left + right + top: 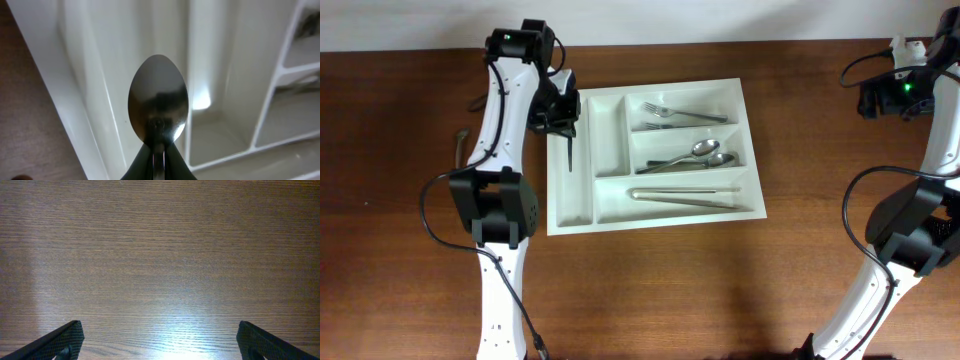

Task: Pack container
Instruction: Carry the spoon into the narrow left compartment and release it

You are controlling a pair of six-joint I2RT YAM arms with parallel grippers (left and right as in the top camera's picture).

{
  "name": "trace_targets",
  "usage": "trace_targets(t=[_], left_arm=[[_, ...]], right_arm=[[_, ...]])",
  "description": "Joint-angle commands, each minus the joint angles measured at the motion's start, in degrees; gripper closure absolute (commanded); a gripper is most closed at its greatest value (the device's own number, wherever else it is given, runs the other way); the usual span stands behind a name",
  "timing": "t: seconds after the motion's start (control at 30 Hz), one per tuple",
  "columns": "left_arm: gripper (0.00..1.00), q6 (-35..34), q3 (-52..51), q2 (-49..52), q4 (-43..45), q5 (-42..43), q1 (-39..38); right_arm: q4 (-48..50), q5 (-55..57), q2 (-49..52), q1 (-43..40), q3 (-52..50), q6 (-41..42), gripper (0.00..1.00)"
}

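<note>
The white container lies at the table's middle, with two narrow compartments on its left and three long ones on its right. My left gripper hovers over the leftmost narrow compartment, shut on a spoon. In the left wrist view the spoon's bowl sticks out past the gripper, above the container's white walls. My right gripper is far off at the back right. It stands open over bare wood, with nothing between its fingertips.
Forks lie in the top long compartment, spoons in the middle one, long metal pieces in the bottom one. A loose utensil lies on the wood left of my left arm.
</note>
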Motion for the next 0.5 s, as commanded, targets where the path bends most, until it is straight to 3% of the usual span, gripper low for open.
trace_targets(t=[0.0, 0.37, 0.47], left_arm=[[0.94, -0.7, -3.5, 0.8, 1.6, -2.1, 0.3], [0.93, -0.7, -11.1, 0.8, 5.1, -2.0, 0.3], [0.85, -0.7, -11.8, 0.8, 5.5, -2.1, 0.3]], right_arm=[[0.0, -0.7, 0.4, 0.0, -0.3, -0.2, 0.01], [0.0, -0.7, 0.4, 0.0, -0.3, -0.2, 0.01], [0.0, -0.7, 0.4, 0.0, -0.3, -0.2, 0.01]])
